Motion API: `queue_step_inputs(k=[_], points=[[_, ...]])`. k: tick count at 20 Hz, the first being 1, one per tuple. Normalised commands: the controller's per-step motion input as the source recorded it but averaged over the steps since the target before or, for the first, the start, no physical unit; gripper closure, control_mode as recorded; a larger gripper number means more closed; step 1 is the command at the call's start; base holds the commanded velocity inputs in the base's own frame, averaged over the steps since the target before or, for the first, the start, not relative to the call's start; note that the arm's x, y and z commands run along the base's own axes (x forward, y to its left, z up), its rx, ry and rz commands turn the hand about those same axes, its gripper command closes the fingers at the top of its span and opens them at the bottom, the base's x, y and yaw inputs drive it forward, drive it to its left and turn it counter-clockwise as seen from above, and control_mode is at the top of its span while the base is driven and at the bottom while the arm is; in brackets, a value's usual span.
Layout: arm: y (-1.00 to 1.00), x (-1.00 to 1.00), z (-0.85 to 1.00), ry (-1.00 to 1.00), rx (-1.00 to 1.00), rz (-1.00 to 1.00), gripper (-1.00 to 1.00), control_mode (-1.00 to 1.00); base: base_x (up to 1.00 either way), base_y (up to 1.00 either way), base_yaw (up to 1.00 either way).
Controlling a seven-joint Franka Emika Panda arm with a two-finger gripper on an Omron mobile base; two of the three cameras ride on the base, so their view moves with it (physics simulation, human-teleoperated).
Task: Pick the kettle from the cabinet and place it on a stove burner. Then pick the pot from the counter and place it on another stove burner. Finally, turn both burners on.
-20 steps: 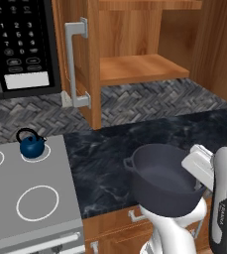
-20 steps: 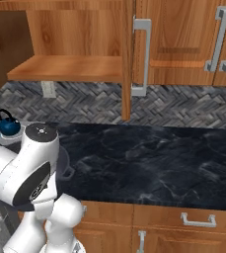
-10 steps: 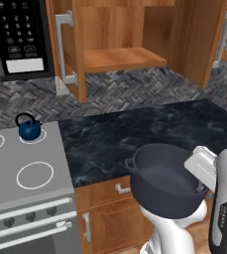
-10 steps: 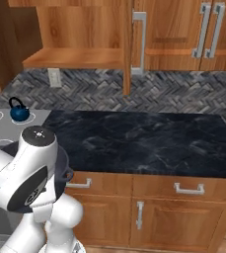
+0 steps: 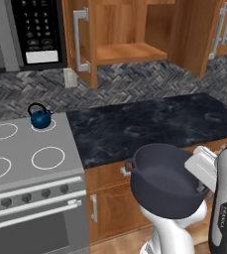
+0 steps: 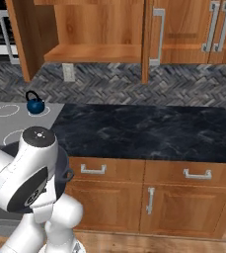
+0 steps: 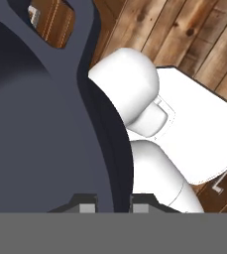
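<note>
Hand (image 7: 112,201): two small dark fingertips clamped on the rim of the wide dark-grey round pot (image 5: 167,181).
Pot: held in the air in front of the black marble-look countertop (image 5: 149,124), off its surface.
Kettle: small dark-blue kettle (image 5: 39,117) on a rear white ring of the grey cooktop (image 5: 60,141).
Cabinet: brown wooden wall cabinet (image 5: 127,52), door open.
Writing: microwave (image 5: 35,32) keypad labels (too small to read).

Both base views look down across the counter (image 5: 149,124); hand view hugs the pot (image 7: 40,124).
</note>
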Motion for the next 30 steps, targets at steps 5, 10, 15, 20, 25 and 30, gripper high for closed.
queue_step_inputs(k=[5, 10, 15, 20, 25, 30], points=[[0.0, 0.0, 0.0, 0.0, 0.0, 0.0, 1.0, 1.0, -0.41, 0.49, 0.0], [0.0, 0.0, 0.0, 0.0, 0.0, 0.0, 1.0, 1.0, -0.31, 0.55, 0.01], [0.0, 0.0, 0.0, 0.0, 0.0, 0.0, 1.0, 1.0, -0.04, 0.75, 0.08], [0.0, 0.0, 0.0, 0.0, 0.0, 0.0, 1.0, 1.0, 0.0, 0.78, 0.1], [0.0, 0.0, 0.0, 0.0, 0.0, 0.0, 1.0, 1.0, 0.16, 0.65, 0.06], [0.0, 0.0, 0.0, 0.0, 0.0, 0.0, 1.0, 1.0, 0.26, 0.61, 0.03]])
